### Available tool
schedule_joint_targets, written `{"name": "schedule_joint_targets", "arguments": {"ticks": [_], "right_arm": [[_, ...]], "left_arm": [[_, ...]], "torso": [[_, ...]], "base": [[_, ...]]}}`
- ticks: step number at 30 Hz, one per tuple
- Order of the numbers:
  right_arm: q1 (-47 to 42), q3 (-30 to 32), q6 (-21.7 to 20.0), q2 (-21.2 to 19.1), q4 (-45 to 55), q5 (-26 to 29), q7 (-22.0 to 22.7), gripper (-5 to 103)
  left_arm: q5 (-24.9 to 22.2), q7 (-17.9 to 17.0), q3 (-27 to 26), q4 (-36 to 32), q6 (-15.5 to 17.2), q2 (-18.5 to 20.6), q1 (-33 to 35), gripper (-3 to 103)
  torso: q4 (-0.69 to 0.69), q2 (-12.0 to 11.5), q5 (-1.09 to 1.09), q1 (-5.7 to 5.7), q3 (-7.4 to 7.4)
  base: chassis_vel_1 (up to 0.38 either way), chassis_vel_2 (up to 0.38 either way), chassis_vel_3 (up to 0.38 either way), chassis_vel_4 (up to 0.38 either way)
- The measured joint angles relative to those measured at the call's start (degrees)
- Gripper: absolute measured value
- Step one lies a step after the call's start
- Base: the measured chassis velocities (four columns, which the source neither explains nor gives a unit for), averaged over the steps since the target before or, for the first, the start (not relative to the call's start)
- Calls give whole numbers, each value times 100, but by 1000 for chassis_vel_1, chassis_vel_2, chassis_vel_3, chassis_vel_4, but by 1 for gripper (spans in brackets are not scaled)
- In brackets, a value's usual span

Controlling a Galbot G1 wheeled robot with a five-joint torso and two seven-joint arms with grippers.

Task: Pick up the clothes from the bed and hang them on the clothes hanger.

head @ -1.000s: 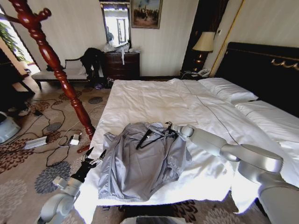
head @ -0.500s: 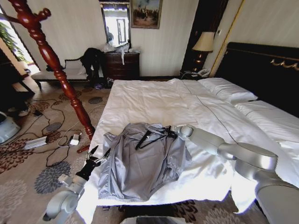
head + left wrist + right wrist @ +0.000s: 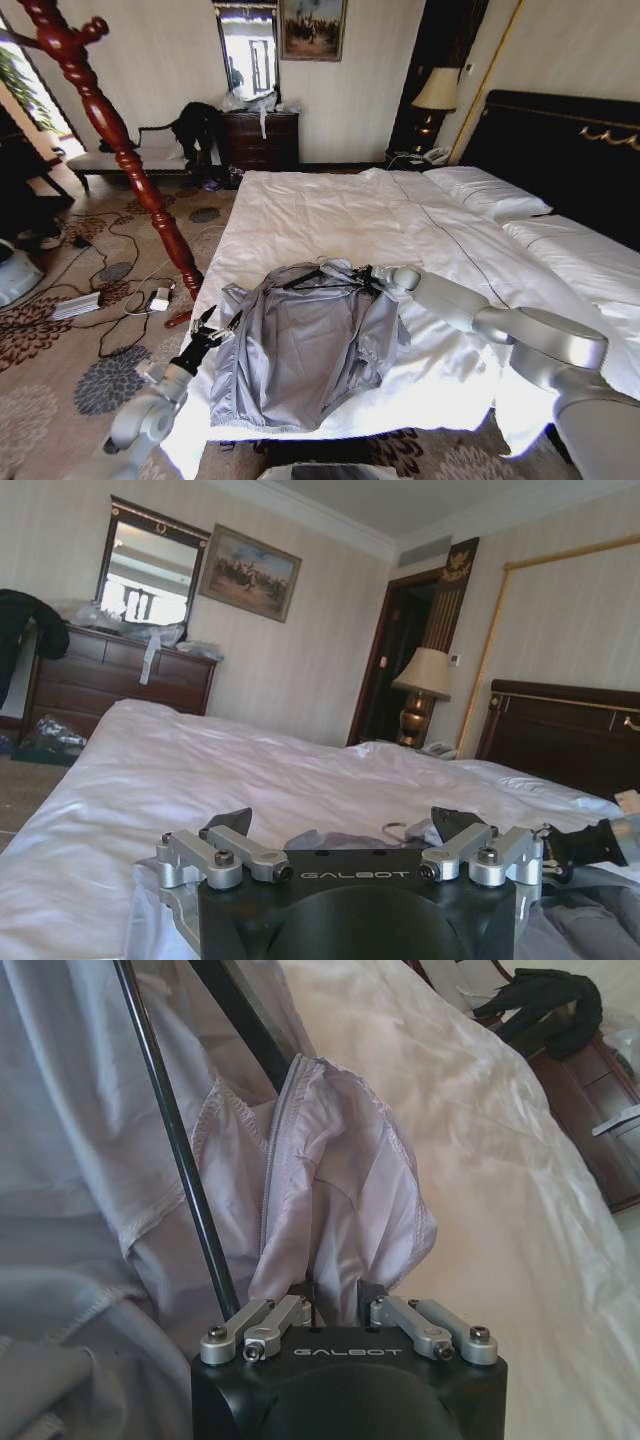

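Right gripper (image 3: 372,281): pinched narrow on clothes hanger (image 3: 318,279) at jacket (image 3: 300,345) collar.
Left gripper (image 3: 215,328): spread wide beside bed (image 3: 330,205) edge.

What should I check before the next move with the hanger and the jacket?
1. Right pincer at the jacket collar, closed on the hanger by its right end: ok.
2. Hanger bar inside the jacket's open front: ok.
3. Both shoulders seated on the hanger: cannot tell.
4. Left pincer open beside the jacket's sleeve edge, not gripping fabric: ok.
5. Jacket flat on the bed, nothing lying on it: ok.
6. Wooden pole stand apart from both arms: ok.
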Motion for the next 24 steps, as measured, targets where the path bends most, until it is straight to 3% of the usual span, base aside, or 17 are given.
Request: {"name": "schedule_joint_targets", "arguments": {"ticks": [7,14,22,24], "right_arm": [[-214,355,144,15,-125,-511,208,20],[-277,484,207,-12,-23,-617,284,20],[-281,495,203,-55,94,-604,345,20],[-290,512,188,-72,147,-590,360,20]], "left_arm": [[-417,-507,497,255,362,508,-750,100],[-1362,-980,1114,842,1014,902,-2044,100],[-1988,-978,2177,1661,1435,1006,-3350,100],[-2137,-963,2686,2031,1546,861,-4007,100]], "torso": [[-4,0,3,1,0],[-3,-1,1,1,1],[1,0,2,1,1],[-1,0,1,1,0]], "base": [[0,0,0,0],[0,0,0,0],[0,0,0,0],[0,0,0,0]]}}
